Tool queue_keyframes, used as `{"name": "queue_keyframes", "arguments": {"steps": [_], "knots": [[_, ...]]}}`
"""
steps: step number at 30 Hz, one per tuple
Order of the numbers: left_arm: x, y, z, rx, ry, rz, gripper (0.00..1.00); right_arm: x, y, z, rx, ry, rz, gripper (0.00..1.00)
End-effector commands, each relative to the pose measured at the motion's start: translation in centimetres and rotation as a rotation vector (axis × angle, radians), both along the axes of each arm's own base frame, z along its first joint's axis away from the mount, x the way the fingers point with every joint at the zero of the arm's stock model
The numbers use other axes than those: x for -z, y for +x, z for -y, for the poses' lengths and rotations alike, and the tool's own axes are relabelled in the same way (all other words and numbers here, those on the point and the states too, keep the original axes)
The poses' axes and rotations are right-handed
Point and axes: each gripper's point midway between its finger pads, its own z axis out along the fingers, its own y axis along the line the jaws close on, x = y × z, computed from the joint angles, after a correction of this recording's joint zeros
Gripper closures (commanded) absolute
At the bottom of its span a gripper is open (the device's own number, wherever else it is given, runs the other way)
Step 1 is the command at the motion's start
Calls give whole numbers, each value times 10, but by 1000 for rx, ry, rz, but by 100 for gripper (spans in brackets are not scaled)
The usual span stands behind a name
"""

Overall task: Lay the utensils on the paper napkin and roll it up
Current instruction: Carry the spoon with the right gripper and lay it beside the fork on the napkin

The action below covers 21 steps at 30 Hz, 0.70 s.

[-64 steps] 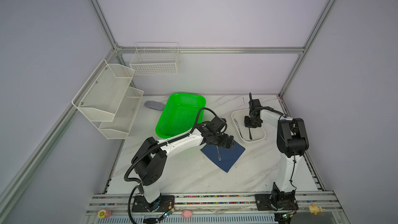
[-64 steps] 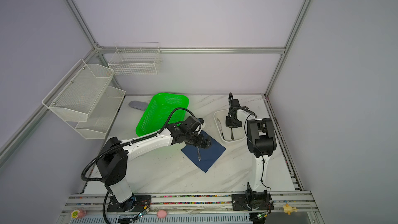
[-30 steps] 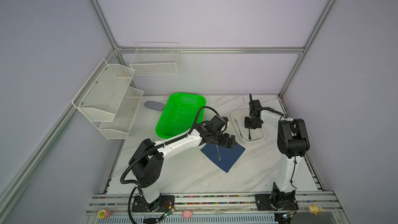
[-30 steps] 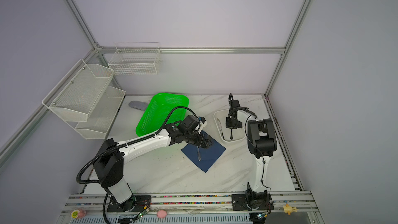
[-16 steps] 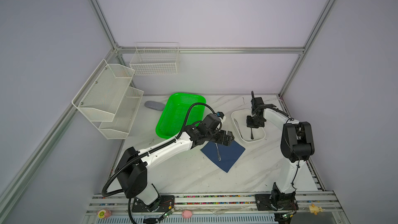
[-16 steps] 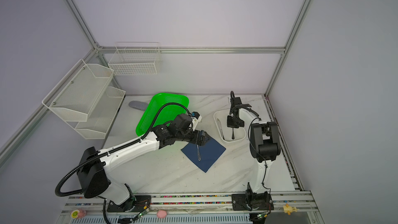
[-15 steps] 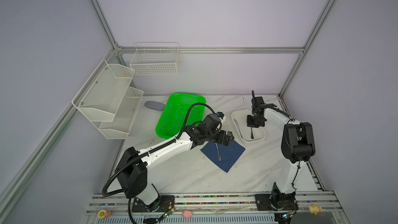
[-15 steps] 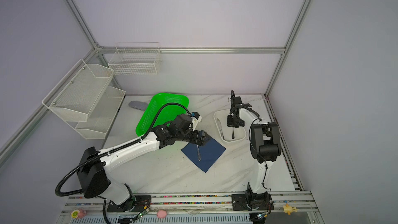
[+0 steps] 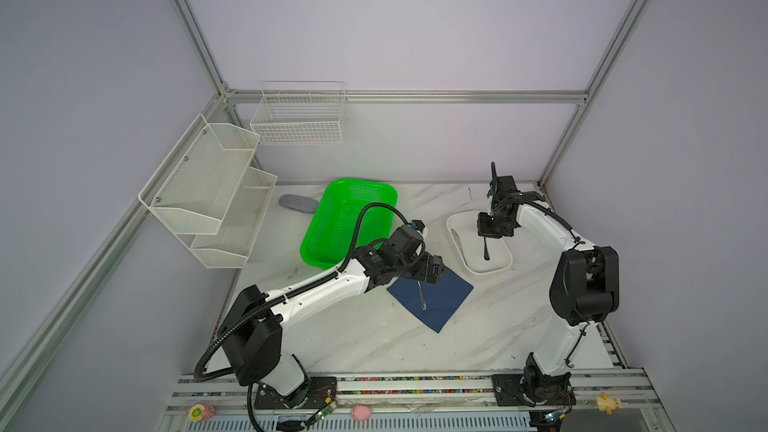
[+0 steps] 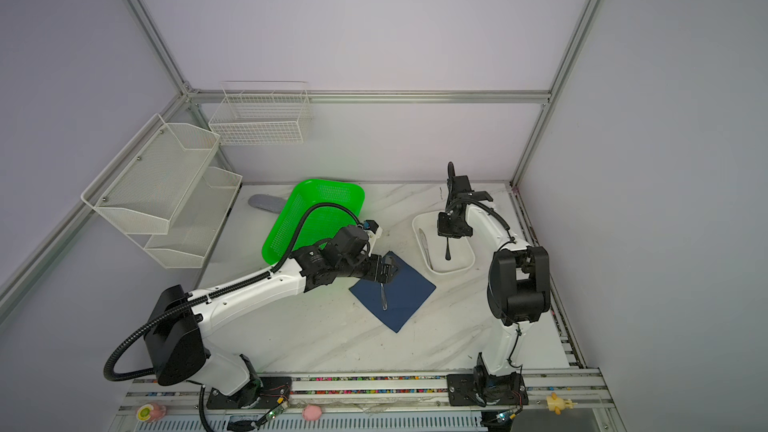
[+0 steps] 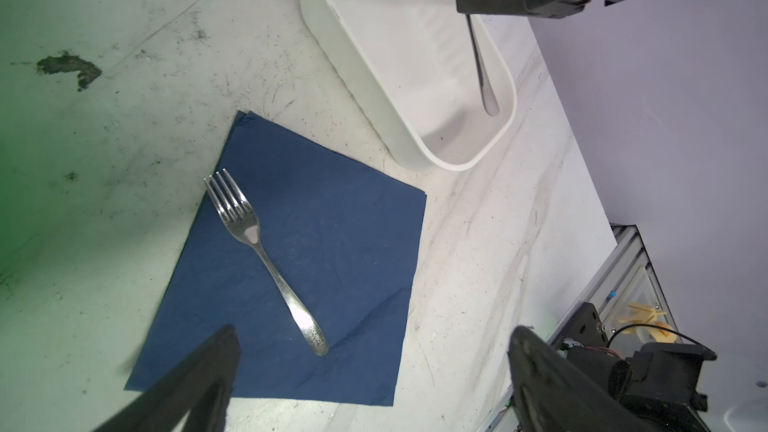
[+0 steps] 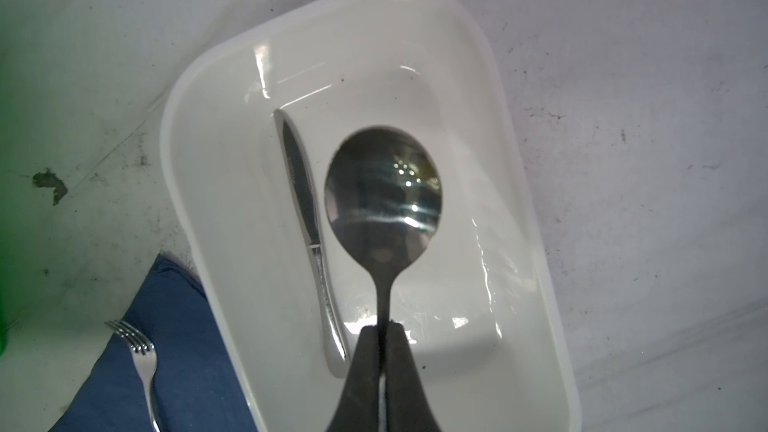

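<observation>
The navy paper napkin (image 9: 442, 305) (image 10: 405, 290) (image 11: 332, 243) lies flat on the marble table. A silver fork (image 9: 422, 299) (image 10: 383, 299) (image 11: 266, 257) (image 12: 143, 361) rests on it. My left gripper (image 9: 435, 274) (image 10: 388, 274) (image 11: 374, 332) hovers open over the napkin's far side, above the fork, with nothing between its fingers. My right gripper (image 9: 487, 234) (image 10: 448, 234) (image 12: 382, 328) is shut on the spoon (image 12: 382, 197) (image 9: 485, 251) (image 11: 480, 56) just behind its bowl, over the white tray (image 9: 478, 273) (image 10: 453, 272) (image 12: 536, 243). The knife (image 12: 309, 226) (image 9: 456, 240) lies in the tray.
A green perforated basket (image 9: 332, 238) (image 10: 299, 226) stands left of the tray, just behind the left forearm. White wire shelves (image 9: 208, 184) and a wire basket (image 9: 299, 118) hang on the left and back walls. A flat grey pad (image 9: 297, 203) lies at the back left.
The left arm's elbow has swung down and to the left while its open gripper stays over the napkin. The fork has not moved. The right gripper with the spoon has risen from the tray.
</observation>
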Motion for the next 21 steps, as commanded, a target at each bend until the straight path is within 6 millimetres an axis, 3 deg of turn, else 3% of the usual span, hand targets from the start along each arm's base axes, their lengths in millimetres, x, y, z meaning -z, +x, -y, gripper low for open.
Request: {"name": "queue_keyframes", "arguments": {"steps": [1,10,15,21], "knots": [[-12,3,-13,-70,-32,58,0,-25,-20,-23,-64,38,15,94],[-11,-1,-49,-199,-71,92,0,-23,-67,-91,-190,116,-3,94],[7,-13,-66,-248,-80,46,0,-8,-92,-123,-206,140,-28,94],[4,-19,-69,-236,-105,54,0,23,-116,-160,-226,171,-68,94]]}}
